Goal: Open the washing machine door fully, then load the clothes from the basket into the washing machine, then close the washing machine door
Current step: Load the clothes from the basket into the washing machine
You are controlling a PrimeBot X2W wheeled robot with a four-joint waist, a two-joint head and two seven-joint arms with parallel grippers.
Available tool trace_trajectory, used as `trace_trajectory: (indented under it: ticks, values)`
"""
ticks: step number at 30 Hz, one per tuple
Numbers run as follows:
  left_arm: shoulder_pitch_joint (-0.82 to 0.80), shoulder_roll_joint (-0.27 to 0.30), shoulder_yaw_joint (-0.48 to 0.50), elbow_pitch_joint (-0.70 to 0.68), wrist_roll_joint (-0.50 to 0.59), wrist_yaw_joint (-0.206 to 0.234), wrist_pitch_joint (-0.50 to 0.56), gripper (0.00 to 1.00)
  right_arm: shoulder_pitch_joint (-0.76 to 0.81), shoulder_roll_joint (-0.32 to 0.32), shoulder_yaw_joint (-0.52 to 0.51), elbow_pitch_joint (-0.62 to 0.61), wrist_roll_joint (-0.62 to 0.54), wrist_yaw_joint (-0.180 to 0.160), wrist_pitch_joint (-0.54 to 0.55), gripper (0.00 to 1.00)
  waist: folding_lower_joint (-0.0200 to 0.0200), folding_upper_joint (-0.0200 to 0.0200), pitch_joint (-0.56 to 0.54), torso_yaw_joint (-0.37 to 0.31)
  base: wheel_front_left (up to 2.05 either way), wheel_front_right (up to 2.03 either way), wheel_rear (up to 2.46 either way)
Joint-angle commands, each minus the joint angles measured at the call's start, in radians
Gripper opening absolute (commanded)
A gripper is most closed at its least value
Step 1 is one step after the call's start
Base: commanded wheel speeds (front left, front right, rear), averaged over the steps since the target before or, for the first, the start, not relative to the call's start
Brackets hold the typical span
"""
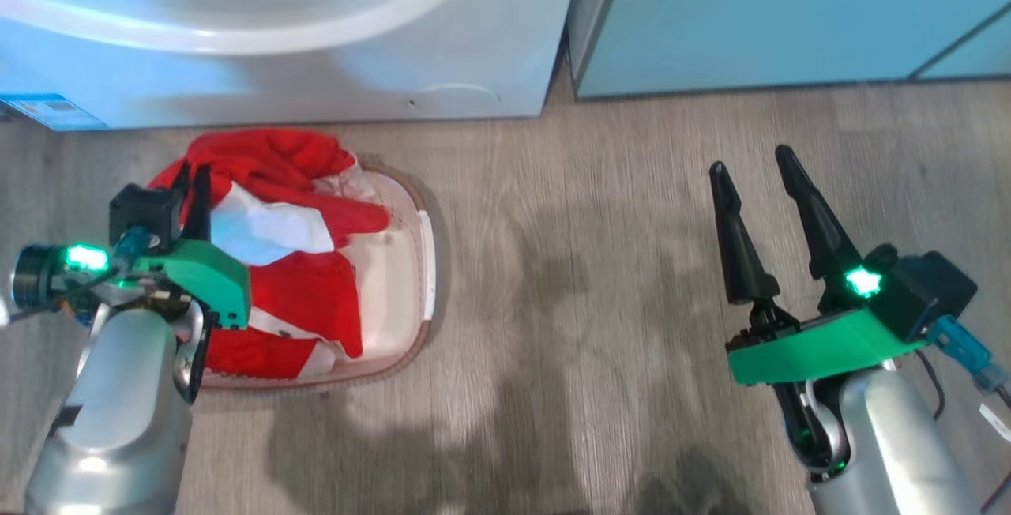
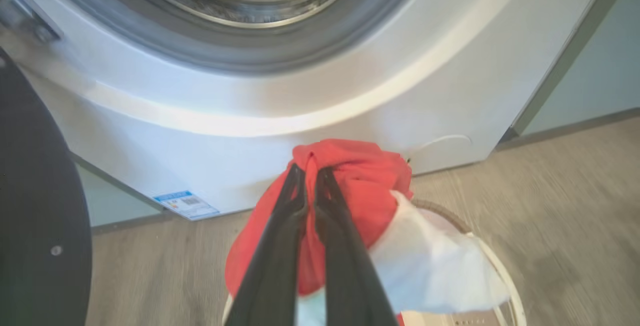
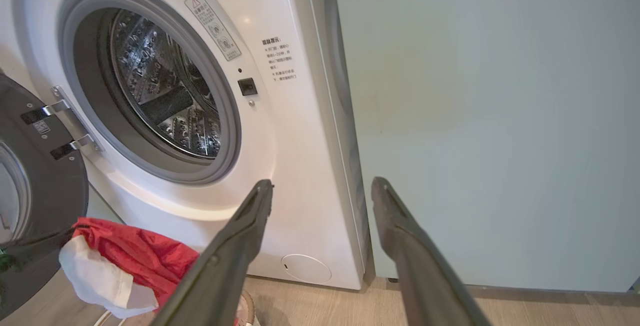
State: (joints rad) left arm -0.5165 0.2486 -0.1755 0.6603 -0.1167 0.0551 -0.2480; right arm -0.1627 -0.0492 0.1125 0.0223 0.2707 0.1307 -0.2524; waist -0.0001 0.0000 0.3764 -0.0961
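My left gripper (image 2: 310, 168) is pinched tight on the clothes (image 2: 360, 181), the rest heaped in the basket (image 1: 411, 262) on the floor (image 1: 592, 262) just before the washing machine (image 1: 316, 49). I see the washing machine door (image 3: 45, 176) swung open. Right gripper (image 1: 749, 159) is spread wide, holding nothing.

Basket (image 1: 411, 262) on the floor (image 1: 592, 262), before the washing machine (image 1: 316, 65).
The clothes (image 1: 276, 159) rest in and above it; cabinet (image 1: 790, 17) right of the machine, door (image 3: 45, 191) left.
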Motion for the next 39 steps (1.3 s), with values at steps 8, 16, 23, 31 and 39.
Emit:
trace_trajectory:
  ticks: [8, 16, 23, 31, 39]
  values:
    - [0.122, 0.032, 0.101, -0.349, -0.001, 0.004, -0.014, 0.00, 0.024, -0.001, 0.015, -0.015, -0.013, 0.000, -0.009, 1.00, 0.0001, 0.0000, -0.095, 0.029, 0.00, 0.00, 0.00]
    - [0.245, -0.017, 0.164, -0.554, -0.005, -0.027, -0.014, 0.00, 0.034, -0.001, -0.020, -0.009, -0.016, 0.000, -0.009, 1.00, 0.0001, 0.0000, -0.154, 0.042, 0.00, 0.00, 0.00]
    - [0.340, -0.082, 0.193, -0.656, 0.014, -0.048, -0.014, 0.00, 0.054, -0.001, -0.039, -0.001, -0.024, 0.000, -0.009, 1.00, 0.0001, 0.0000, -0.204, 0.050, 0.00, 0.00, 0.00]
    - [0.407, -0.144, 0.203, -0.696, 0.033, -0.075, -0.014, 0.00, 0.074, -0.001, -0.042, 0.001, -0.021, 0.000, -0.009, 1.00, 0.0001, 0.0000, -0.235, 0.046, 0.00, 0.00, 0.00]
    - [0.424, -0.168, 0.213, -0.715, 0.051, -0.102, -0.014, 0.00, 0.082, -0.001, -0.040, 0.003, -0.018, 0.000, -0.009, 1.00, 0.0001, 0.0000, -0.249, 0.044, 0.00, 0.00, 0.00]
